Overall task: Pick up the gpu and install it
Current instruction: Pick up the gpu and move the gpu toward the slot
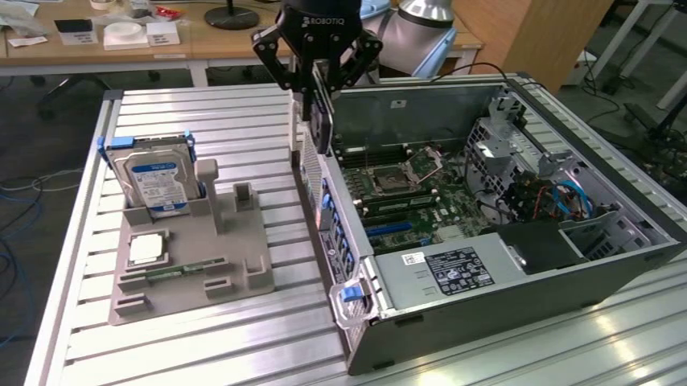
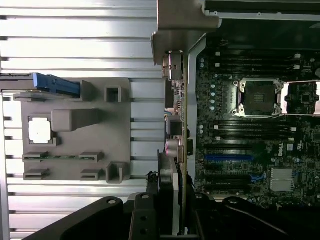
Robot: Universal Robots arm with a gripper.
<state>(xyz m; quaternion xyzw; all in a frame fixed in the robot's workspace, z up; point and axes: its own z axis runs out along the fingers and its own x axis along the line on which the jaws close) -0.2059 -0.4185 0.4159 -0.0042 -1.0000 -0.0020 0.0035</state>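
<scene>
Ribbed aluminium table point(image 1: 215, 121) carries open grey metal computer case point(image 1: 516, 297). Grey moulded tray point(image 1: 247, 265) holds boxy silver hard drive point(image 1: 156, 181) upright. Black gripper point(image 1: 317, 80), top cut off by frame, clamped on gpu point(image 1: 318, 121). Card thin, dark, edge-on, hanging straight below the fingers over case's rear wall; components hard to make out.

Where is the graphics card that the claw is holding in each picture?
Exterior view: the graphics card hangs edge-on from the claw, over the open computer case's wall on the exterior view's left.
Wrist view: the graphics card is a thin strip reaching out from the claw, between the gray tray and the motherboard.
Shared landmark: the square processor socket.
</scene>
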